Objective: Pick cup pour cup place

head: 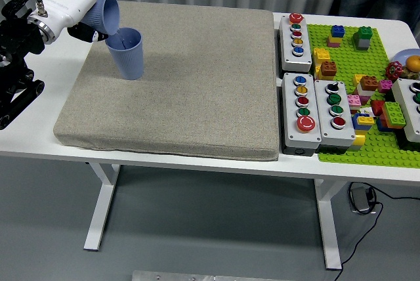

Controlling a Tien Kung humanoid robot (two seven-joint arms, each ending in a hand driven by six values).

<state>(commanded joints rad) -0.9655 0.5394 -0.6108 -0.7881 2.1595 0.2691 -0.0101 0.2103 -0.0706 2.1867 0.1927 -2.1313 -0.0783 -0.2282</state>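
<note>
Standing upright at the far left of the grey mat is a blue cup; its contents cannot be made out. Just above its rim, the left robot hand grasps a second cup, tipped mouth-down toward it.
</note>
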